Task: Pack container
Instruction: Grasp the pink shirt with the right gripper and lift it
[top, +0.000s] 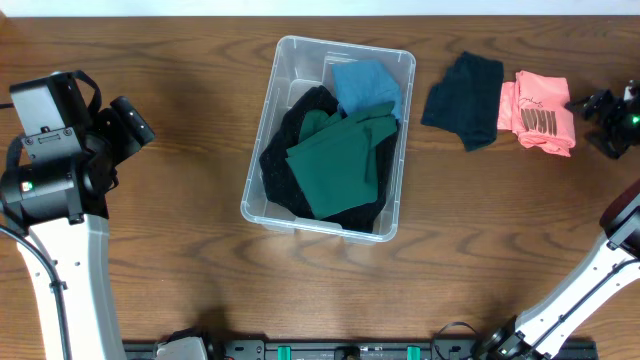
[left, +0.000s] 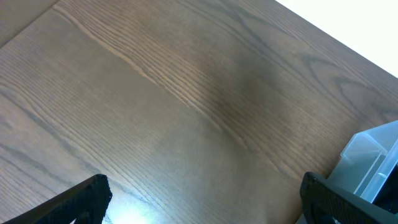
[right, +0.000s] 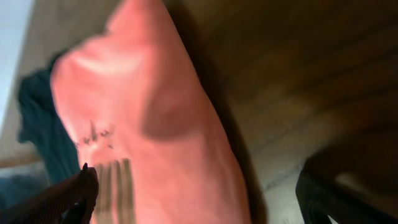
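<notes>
The container (top: 300, 68) is located at the centre of the table (top: 180, 60) and is loaded with garments (top: 335, 160). The left gripper (left: 205, 186) is held over bare table, jaws apart. The right gripper (right: 196, 186) is held above the pink garment (right: 155, 124), jaws apart and unloaded.

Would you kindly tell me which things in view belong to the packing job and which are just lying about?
Belonging to the job:
- large clear plastic rectangular container
- green folded cloth, light blue cloth and black cloth inside it
- dark teal cloth and pink printed cloth on the table to its right, probably still to pack

Just there:
- brown wooden table
- black base rail at its near edge
</notes>
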